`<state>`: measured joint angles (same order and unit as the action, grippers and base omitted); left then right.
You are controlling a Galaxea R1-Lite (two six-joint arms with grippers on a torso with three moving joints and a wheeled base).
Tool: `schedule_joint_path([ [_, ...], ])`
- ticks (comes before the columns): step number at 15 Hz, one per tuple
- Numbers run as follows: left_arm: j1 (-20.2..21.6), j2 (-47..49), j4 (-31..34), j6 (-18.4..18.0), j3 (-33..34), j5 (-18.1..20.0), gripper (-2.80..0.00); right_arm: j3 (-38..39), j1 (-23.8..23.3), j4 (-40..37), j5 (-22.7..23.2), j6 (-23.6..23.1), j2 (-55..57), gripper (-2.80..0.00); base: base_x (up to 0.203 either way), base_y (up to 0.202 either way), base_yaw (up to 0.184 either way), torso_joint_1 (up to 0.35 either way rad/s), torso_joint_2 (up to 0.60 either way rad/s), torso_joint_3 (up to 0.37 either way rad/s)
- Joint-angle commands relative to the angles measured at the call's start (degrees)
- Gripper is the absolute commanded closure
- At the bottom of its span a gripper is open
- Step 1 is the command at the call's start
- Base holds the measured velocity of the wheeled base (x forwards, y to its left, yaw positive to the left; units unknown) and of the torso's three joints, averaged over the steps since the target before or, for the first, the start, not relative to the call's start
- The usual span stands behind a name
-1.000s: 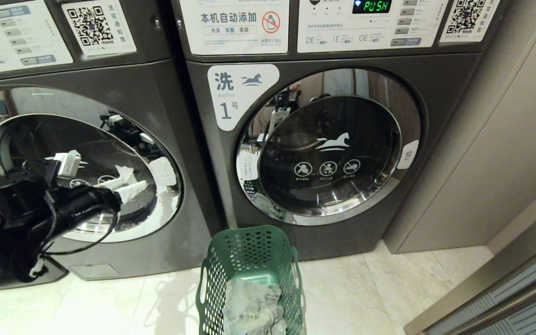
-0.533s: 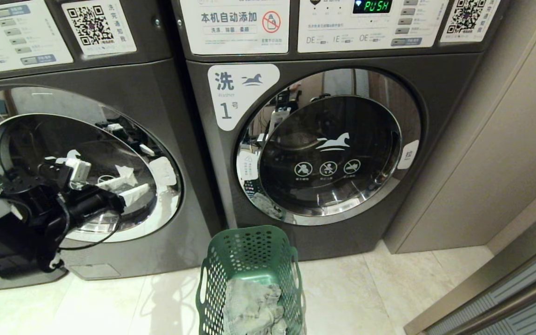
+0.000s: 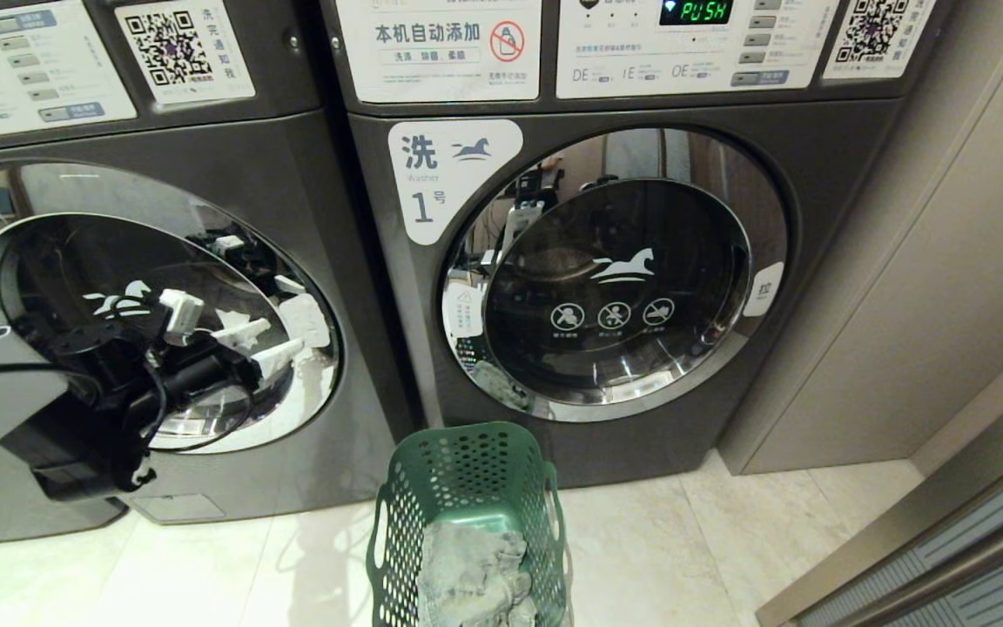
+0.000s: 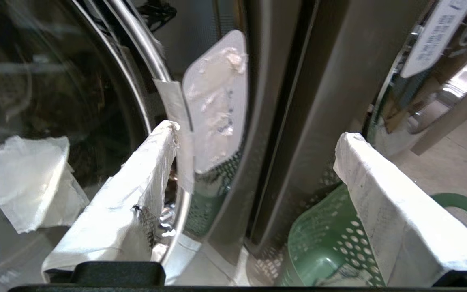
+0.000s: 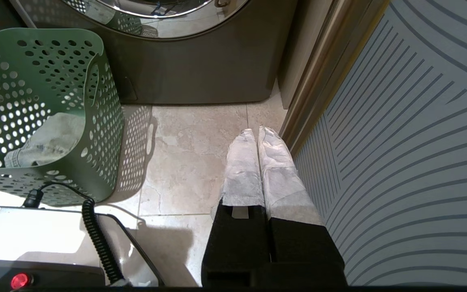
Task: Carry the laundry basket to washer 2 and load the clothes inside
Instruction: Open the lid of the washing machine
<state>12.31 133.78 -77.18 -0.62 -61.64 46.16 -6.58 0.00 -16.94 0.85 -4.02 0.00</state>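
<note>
Left gripper (image 3: 262,341) spread wide at washer 2 (image 3: 292,218) door edge, empty | right gripper (image 5: 258,136) closed, parked | laundry basket (image 3: 467,475) on floor before washer 1; we judge it light, stiff: take by handles | clothes (image 3: 471,579) inside, soft, limp.

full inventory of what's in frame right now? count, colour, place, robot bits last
washer 2: 1, dark grey, on the left, door shut, label out of frame
washer labelled 1: 1, dark grey, centre, chrome-rimmed door shut
door handle tab: 1, white, right edge of the left washer's door
laundry basket: 1, green, perforated, on the floor before the washer labelled 1
clothes: 1 garment, grey-beige, inside the basket
floor: pale tiles
wall panel: beige, on the right
left gripper: open, white-wrapped fingers, at the handle tab
right gripper: shut, empty, low over the floor, right of the basket
</note>
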Motion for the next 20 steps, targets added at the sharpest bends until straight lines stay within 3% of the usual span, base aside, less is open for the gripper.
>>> schedule_joint_path([
  [1, -0.2, 1.7, -0.4, 0.0, -1.4, -0.1, -2.80, 0.0, 0.0, -0.1, 0.0, 0.0, 0.1, 0.00, 0.000, 0.000, 0.000, 0.000, 0.00, 0.000],
  [20, -4.0, 7.1, -0.2, -0.1, -9.9, -1.7, -2.80, 0.0, 0.0, -0.1, 0.0, 0.0, 0.1, 0.00, 0.000, 0.000, 0.000, 0.000, 0.00, 0.000],
])
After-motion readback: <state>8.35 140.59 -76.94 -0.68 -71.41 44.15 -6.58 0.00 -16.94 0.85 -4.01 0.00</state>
